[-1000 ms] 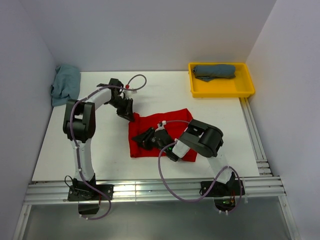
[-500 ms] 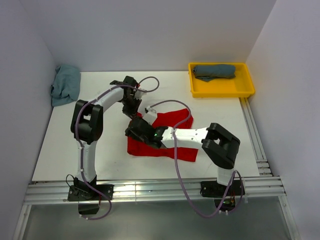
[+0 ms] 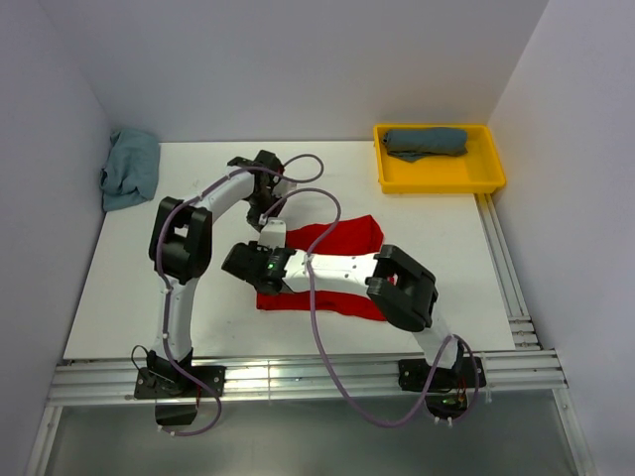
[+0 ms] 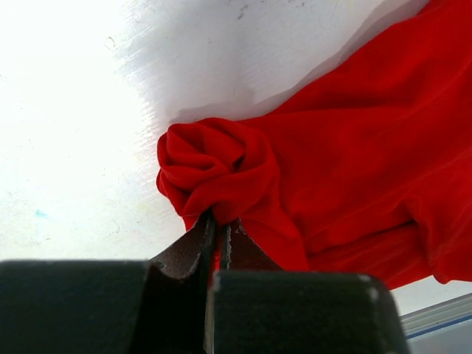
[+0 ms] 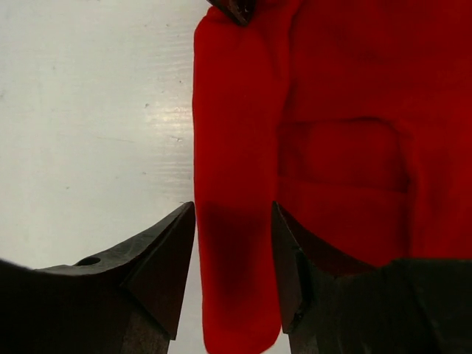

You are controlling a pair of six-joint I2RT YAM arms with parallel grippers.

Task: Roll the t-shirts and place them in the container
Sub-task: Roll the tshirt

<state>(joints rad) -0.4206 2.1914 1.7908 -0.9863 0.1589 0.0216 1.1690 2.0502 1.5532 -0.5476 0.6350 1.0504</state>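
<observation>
Right gripper [image 5: 232,221]: released. The jaws stand apart, astride the doubled-over side edge of the red t-shirt [image 5: 339,147]. One finger is on the bare table [image 5: 88,110] side and the other is over the shirt body. No squeeze on the cloth is visible.
Purpose of right placement: judged to bracket the near end of the edge strip so it can be gathered evenly.
Left gripper [image 4: 219,225]: clenched on a corner of the red t-shirt (the cloth bunches into a knot just beyond the fingertips).
Purpose of left hold: judged to be a pinch at the far end of the same edge, giving tension along the strip. In the right wrist view, its tip shows just beyond the right gripper, at the far end of the strip.
Red t-shirt position: lying on the table, spread out to the right of both grippers, with most of the body unrolled.
Step in hand: judged to be the start of the roll, worked from the edge between the two grippers.
Risk: the bunched corner may give a lopsided roll.
Yellow tray [image 3: 486,183]: well beyond both grippers, to the right. It holds the blue-grey t-shirt [image 3: 427,141], already bundled.
Teal t-shirt [image 3: 129,167]: a loose heap well left of the left gripper, by the far wall.
</observation>
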